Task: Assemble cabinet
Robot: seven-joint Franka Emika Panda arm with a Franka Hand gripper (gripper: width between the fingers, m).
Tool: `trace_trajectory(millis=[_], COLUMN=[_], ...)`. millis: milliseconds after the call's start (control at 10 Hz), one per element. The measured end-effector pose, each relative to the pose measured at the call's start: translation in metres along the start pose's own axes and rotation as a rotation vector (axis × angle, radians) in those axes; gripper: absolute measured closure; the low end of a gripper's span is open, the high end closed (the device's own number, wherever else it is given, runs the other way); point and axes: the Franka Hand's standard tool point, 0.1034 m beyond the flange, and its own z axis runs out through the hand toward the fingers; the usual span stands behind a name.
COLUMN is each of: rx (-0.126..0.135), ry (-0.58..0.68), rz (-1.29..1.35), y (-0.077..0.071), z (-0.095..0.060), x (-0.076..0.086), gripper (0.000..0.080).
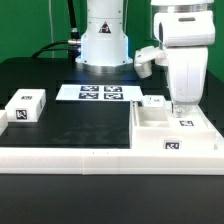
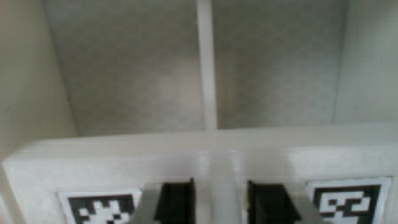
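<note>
Right, cabinet (image 1: 152,126) sits on the table (image 1: 70,125) at the exterior view's right, jaws narrow and straddling its tagged wall from above, opening to let go of it; actual pinch can't be told.

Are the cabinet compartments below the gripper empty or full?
Empty. The wrist view shows two compartments of the cabinet split by a thin wall, their floors bare with nothing lying in them.
</note>
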Motion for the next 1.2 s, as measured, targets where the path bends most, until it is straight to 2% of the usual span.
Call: trace_trajectory(millis=[200, 300, 400, 500, 600, 800, 1000, 1200], rx=[0.000, 0.000, 0.000, 0.001, 0.001, -0.001, -0.011, -0.016], ry=[0.000, 0.000, 0.000, 0.000, 0.000, -0.001, -0.015, -0.033], rz=[0.000, 0.000, 0.000, 0.000, 0.000, 0.002, 0.000, -0.008], y=[0.000, 0.000, 0.000, 0.000, 0.000, -0.001, -0.012, -0.030], z=[0.000, 0.000, 0.000, 0.000, 0.000, -0.001, -0.020, -0.036], x=[0.000, 0.000, 0.000, 0.000, 0.000, 0.000, -0.002, -0.006], gripper=[0.0356, 0.0356, 0.0173, 0.0060, 0.0012, 0.0003, 0.0002, 0.0002])
